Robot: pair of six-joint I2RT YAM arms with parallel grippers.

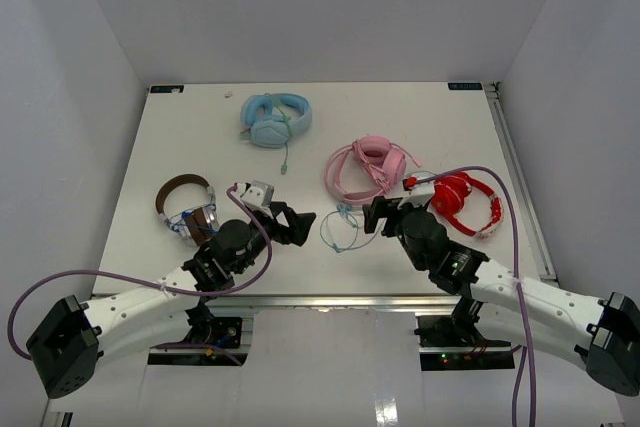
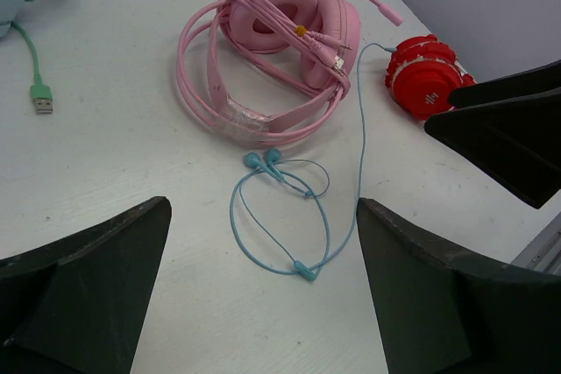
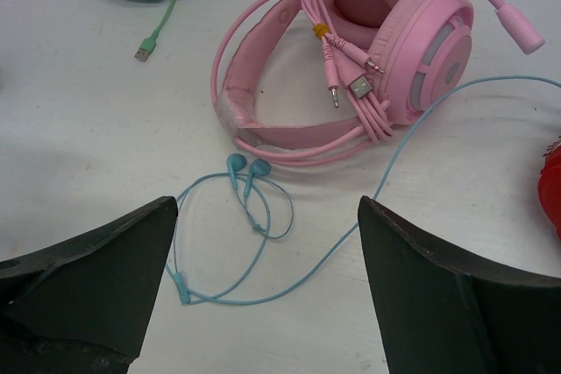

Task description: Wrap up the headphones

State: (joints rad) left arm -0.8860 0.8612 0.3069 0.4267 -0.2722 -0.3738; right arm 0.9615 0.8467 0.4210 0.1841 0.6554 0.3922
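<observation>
The red headphones [image 1: 466, 203] lie at the right of the table, beside and just right of my right gripper [image 1: 374, 215]. One red earcup shows in the left wrist view [image 2: 422, 76], and a red sliver shows at the right wrist view's edge [image 3: 553, 190]. A thin light-blue cable [image 3: 412, 133] runs from near the red earcup to blue earbuds [image 3: 245, 166], which lie in loose loops between both grippers. My left gripper [image 1: 300, 219] faces the loops from the left. Both are open and empty, in the left wrist view [image 2: 261, 209] and the right wrist view [image 3: 267, 209].
Pink headphones [image 1: 368, 169] with a bundled cable lie just beyond the earbuds. Light-blue headphones [image 1: 275, 119] with a green USB cable [image 2: 39, 98] lie at the back. Brown headphones [image 1: 187, 209] lie at the left. A metal rail [image 1: 520, 177] edges the table on the right.
</observation>
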